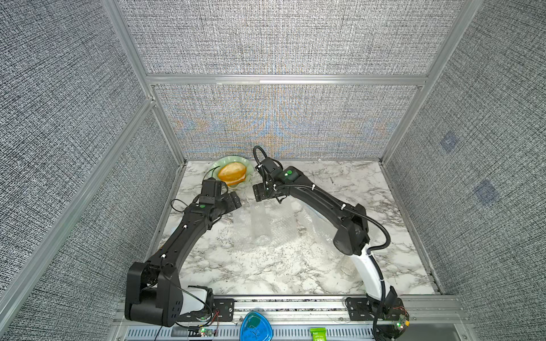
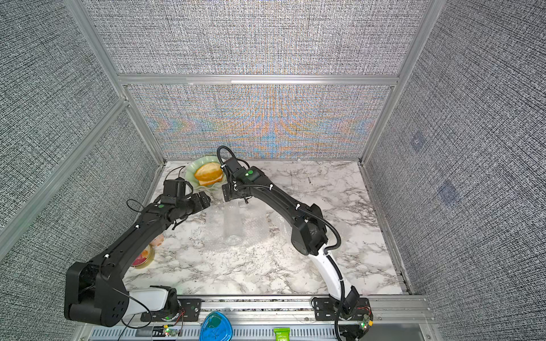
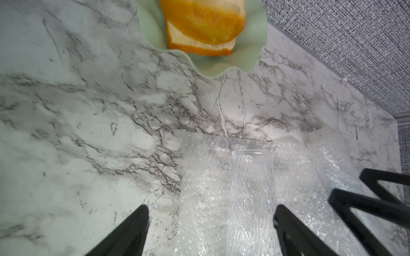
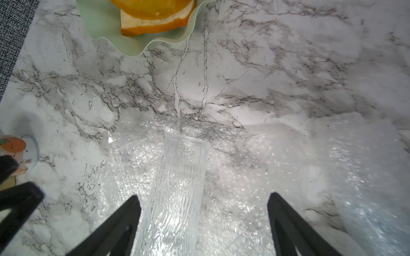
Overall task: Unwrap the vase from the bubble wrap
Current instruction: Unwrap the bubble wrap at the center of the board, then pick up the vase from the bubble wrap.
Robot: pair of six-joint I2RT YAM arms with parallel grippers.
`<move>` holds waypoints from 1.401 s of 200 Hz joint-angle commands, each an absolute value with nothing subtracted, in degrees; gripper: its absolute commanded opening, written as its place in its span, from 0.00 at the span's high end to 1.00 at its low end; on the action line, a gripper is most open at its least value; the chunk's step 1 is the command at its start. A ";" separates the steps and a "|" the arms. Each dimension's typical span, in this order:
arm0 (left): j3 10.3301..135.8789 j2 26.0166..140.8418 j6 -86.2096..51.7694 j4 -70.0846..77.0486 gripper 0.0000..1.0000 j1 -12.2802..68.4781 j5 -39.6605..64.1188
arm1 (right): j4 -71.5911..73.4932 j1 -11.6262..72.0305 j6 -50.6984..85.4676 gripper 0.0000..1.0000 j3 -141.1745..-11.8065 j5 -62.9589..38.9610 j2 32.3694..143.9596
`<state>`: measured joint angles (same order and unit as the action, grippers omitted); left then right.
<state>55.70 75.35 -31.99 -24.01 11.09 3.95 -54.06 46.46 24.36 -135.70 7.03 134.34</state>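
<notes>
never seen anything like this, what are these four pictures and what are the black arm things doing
Two black robot arms stand on a marble table inside a grey booth. Two pictures look down from overhead, nearly alike. The other two come from cameras on each arm's wrist, looking past its black fingers. A clear ribbed glass vase lies on its side on opened bubble wrap. Behind it sits a green wavy dish with an orange food item. The left end effector and right end effector are both open above the vase, holding nothing. In a top view a jar peeks from under the left arm.
</notes>
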 commanded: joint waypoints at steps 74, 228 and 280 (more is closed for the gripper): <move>54.89 72.02 -25.94 -29.44 0.09 11.05 8.34 | -49.47 46.27 30.34 0.13 -140.11 1.76 143.98; 56.02 75.98 -24.31 -31.94 0.14 11.01 9.22 | -51.52 47.46 37.32 0.25 -134.31 7.50 144.58; 56.26 75.20 -22.84 -31.90 0.14 11.05 11.03 | -52.75 47.78 37.47 0.32 -125.61 8.27 138.23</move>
